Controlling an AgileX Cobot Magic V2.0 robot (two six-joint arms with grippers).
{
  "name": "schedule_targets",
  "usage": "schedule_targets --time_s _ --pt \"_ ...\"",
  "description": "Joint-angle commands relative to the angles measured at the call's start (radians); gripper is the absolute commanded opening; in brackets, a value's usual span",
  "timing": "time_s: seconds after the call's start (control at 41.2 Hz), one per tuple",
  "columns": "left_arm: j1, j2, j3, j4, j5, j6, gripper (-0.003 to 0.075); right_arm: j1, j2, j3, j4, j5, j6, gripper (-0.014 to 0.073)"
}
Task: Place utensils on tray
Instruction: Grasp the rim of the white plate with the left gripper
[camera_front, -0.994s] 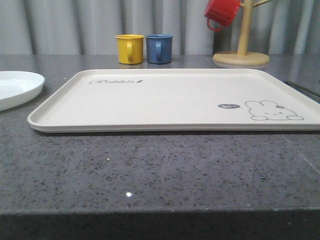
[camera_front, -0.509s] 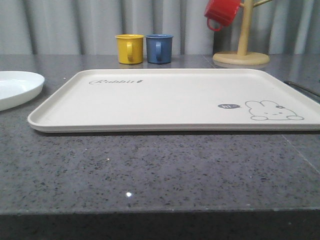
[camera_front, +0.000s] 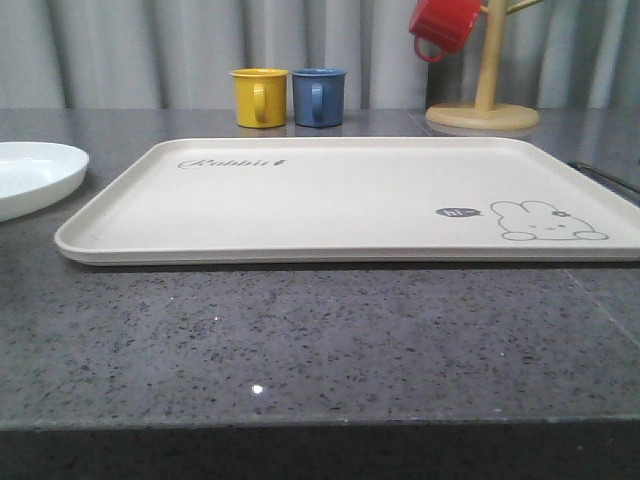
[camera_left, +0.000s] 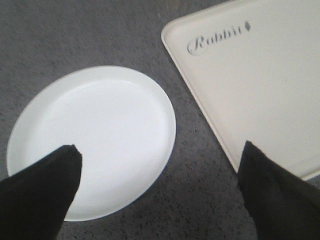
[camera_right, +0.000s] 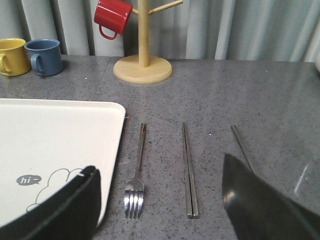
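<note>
The large flat cream plastic tray (camera_front: 340, 200) with rounded corners, "Rabbit" script and a line-drawn rabbit lies bare on the dark speckled stone bench (camera_front: 300, 340). The slim silver utensils lie on the bench beside the tray's rabbit end, side by side and apart from one another: the four-tined metal fork (camera_right: 137, 175) nearest the tray's edge, then the pair of straight metal chopsticks (camera_right: 188, 170), then a third silver handle (camera_right: 241, 145), partly hidden by a finger, which I cannot identify. The right gripper (camera_right: 165, 215) hangs above them with its jaws spread wide and empty. The left gripper (camera_left: 160, 195) hovers with jaws parted and empty over the gap between the round white plate (camera_left: 95, 135) and the tray's script corner. Behind the tray stand a yellow mug (camera_front: 259, 97) and a blue mug (camera_front: 319, 96), close together, and a red mug (camera_front: 443, 25) hangs on a wooden mug tree (camera_front: 484, 100).
</note>
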Motion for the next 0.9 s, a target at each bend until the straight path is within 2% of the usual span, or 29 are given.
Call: schedule_targets --time_s 0.0,0.097,0.194,0.364,0.703,0.776,0.873 --pt "-0.014 0.099 -0.113 -0.004 0.082 0.024 0.0599 -0.006 0.014 -0.032 -0.002 -0.086 0.0 0.0536" --pt "-0.014 0.223 -0.204 0.012 0.217 0.042 0.0595 -0.006 0.014 -0.032 -0.002 -0.086 0.0 0.0536" --pt "-0.014 0.329 -0.272 0.034 0.29 0.042 0.0543 -0.006 0.014 -0.032 -0.002 -0.086 0.0 0.0536" --pt "-0.014 0.449 -0.321 0.057 0.297 0.042 0.0419 -0.006 0.014 -0.032 -0.002 -0.086 0.0 0.0536" --pt "-0.014 0.55 -0.323 0.084 0.298 0.042 0.0386 -0.006 0.014 -0.032 -0.002 -0.086 0.0 0.0536" --pt "-0.014 0.552 -0.323 0.084 0.298 0.042 0.0329 -0.006 0.014 -0.032 -0.002 -0.086 0.0 0.0536" --pt "-0.014 0.552 -0.323 0.084 0.3 0.042 0.0214 -0.006 0.014 -0.032 -0.002 -0.086 0.0 0.0536"
